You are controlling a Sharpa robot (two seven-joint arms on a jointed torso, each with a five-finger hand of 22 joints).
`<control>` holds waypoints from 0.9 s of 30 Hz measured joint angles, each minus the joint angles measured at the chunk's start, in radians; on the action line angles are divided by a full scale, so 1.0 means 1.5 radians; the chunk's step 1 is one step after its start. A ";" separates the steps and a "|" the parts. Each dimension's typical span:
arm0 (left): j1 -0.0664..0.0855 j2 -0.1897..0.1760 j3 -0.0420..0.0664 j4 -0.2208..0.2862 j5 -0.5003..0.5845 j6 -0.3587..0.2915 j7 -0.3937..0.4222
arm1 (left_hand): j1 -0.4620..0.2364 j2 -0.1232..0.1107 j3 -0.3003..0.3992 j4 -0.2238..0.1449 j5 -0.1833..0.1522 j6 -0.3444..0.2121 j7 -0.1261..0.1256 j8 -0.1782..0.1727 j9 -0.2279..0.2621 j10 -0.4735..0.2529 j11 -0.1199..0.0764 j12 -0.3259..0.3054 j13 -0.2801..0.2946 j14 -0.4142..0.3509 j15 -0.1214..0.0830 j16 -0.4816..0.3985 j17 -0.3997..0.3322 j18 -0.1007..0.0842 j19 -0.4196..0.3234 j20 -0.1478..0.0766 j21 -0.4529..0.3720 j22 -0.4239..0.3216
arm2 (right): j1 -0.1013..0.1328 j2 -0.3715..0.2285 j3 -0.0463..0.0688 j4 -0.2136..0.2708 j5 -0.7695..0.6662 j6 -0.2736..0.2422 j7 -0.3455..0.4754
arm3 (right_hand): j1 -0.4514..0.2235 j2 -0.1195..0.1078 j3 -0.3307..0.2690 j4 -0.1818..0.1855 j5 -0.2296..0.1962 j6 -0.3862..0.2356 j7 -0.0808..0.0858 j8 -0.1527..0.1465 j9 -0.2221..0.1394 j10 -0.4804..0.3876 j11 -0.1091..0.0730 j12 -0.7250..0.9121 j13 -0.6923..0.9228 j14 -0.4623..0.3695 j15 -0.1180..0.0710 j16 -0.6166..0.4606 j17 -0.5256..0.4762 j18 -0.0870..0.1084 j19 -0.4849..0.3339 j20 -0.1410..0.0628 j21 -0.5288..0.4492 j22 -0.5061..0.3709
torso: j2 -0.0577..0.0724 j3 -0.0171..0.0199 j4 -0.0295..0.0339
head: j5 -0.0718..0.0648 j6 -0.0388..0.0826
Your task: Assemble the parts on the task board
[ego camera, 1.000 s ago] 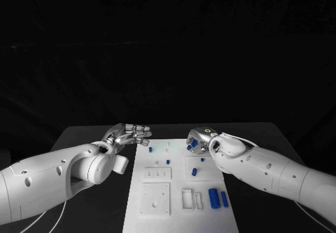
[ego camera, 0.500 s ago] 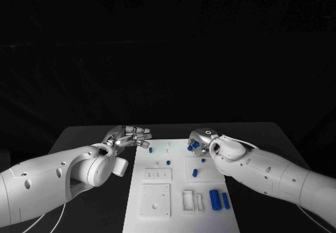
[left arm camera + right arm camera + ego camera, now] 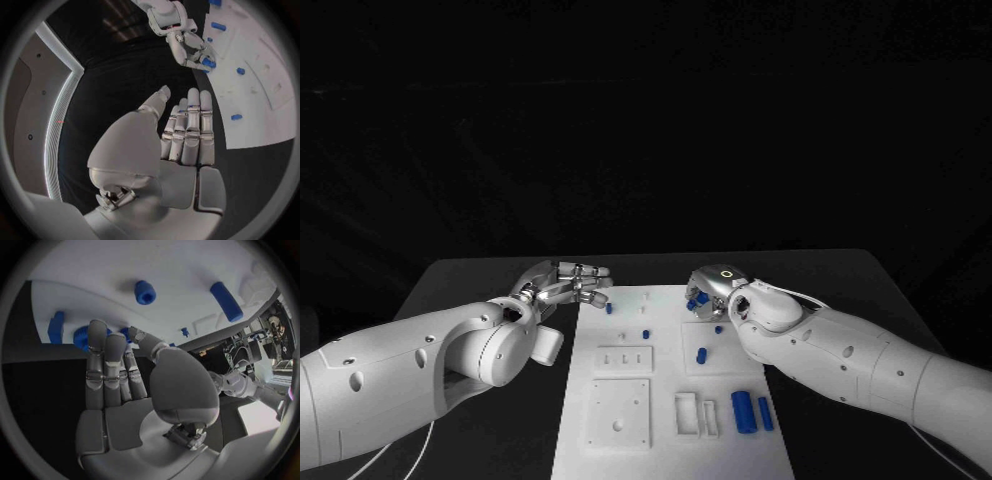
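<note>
There are no words, numbers, labels or brand names to read in any of the views.

We see a black counter [image 3: 473, 275] before us, and the white task board [image 3: 668, 445] lies flat along its middle, running from the near edge toward the far side.
</note>
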 measured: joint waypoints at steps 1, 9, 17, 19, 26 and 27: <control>0.000 0.000 0.000 0.000 0.000 0.000 0.000 | 0.000 0.000 0.000 0.000 0.000 0.000 0.000 0.000 0.000 0.000 0.000 0.000 0.000 0.000 0.000 0.000 0.000 0.000 0.000 0.000 0.000 0.000 | 0.000 0.000 0.000 0.000 0.000 0.000 0.000 | 0.000 0.000 0.002 0.002 -0.003 0.001 0.001 0.000 0.000 0.002 0.000 0.000 0.000 0.000 0.000 0.001 0.000 0.000 0.000 0.000 0.000 0.002 | 0.000 0.0000 -0.0002 | 0.000 0.000; 0.000 0.001 0.000 -0.002 0.000 0.002 -0.001 | 0.000 0.000 0.000 0.000 0.000 0.000 0.000 0.000 0.000 0.000 0.000 0.000 0.000 0.000 0.000 0.000 0.000 0.000 0.000 0.000 0.000 -0.001 | 0.001 0.001 0.000 0.000 0.000 -0.002 0.000 | -0.005 0.005 0.023 0.012 -0.017 0.016 0.001 0.000 0.000 0.025 -0.006 0.000 0.000 -0.002 -0.003 0.001 0.000 -0.002 0.005 -0.004 -0.005 0.013 | 0.004 0.0003 -0.0003 | 0.001 0.002; 0.000 0.001 0.000 -0.003 -0.001 0.003 -0.002 | 0.000 0.000 0.000 0.000 0.000 0.000 0.000 0.000 0.000 0.000 0.000 0.000 0.000 0.000 0.000 0.000 0.000 0.000 0.000 0.000 0.000 -0.001 | 0.001 0.001 0.001 0.002 0.000 -0.010 0.000 | -0.005 0.015 0.044 0.020 -0.042 0.061 -0.009 0.002 0.001 0.095 -0.026 0.000 0.001 -0.005 -0.018 0.001 -0.001 -0.004 0.013 -0.013 0.024 0.052 | 0.007 0.0010 -0.0006 | 0.000 0.000; 0.000 0.001 0.000 -0.003 -0.001 0.003 -0.003 | 0.000 0.000 0.000 0.000 0.000 0.000 0.000 0.000 0.000 0.000 0.000 0.000 0.000 0.000 0.000 0.000 0.000 0.000 0.000 0.000 0.000 -0.001 | 0.001 0.001 0.001 0.003 0.000 -0.013 0.000 | -0.005 0.015 0.046 0.020 -0.045 0.072 -0.011 0.002 0.001 0.109 -0.030 -0.001 0.001 -0.005 -0.022 0.001 -0.001 -0.004 0.012 -0.017 0.044 0.071 | 0.007 0.0010 -0.0006 | 0.000 0.000; 0.000 0.001 0.000 -0.005 -0.002 0.004 -0.004 | 0.000 0.000 -0.001 -0.001 0.000 0.000 0.000 0.000 0.000 0.000 0.000 0.000 0.000 0.000 0.000 0.000 0.000 0.000 0.000 0.000 0.000 -0.001 | 0.000 0.000 0.000 0.012 0.002 -0.033 0.000 | -0.004 0.019 0.053 0.014 -0.051 0.086 -0.015 0.002 0.001 0.133 -0.040 0.003 0.001 -0.003 -0.030 -0.004 0.000 -0.019 0.002 -0.031 0.077 0.124 | 0.009 0.0010 -0.0009 | 0.001 0.001; 0.000 0.001 0.000 -0.006 -0.002 0.004 -0.004 | 0.000 0.000 -0.002 -0.002 0.000 0.000 0.000 0.000 0.000 0.000 0.000 0.000 0.000 0.000 0.000 0.000 0.000 0.000 0.000 0.000 0.000 -0.002 | 0.000 0.000 0.000 0.014 0.002 -0.038 -0.001 | -0.004 0.019 0.053 0.014 -0.052 0.087 -0.015 0.002 0.001 0.134 -0.039 0.003 0.001 -0.003 -0.030 -0.004 0.001 -0.023 0.001 -0.032 0.077 0.130 | 0.009 0.0010 -0.0008 | 0.001 0.001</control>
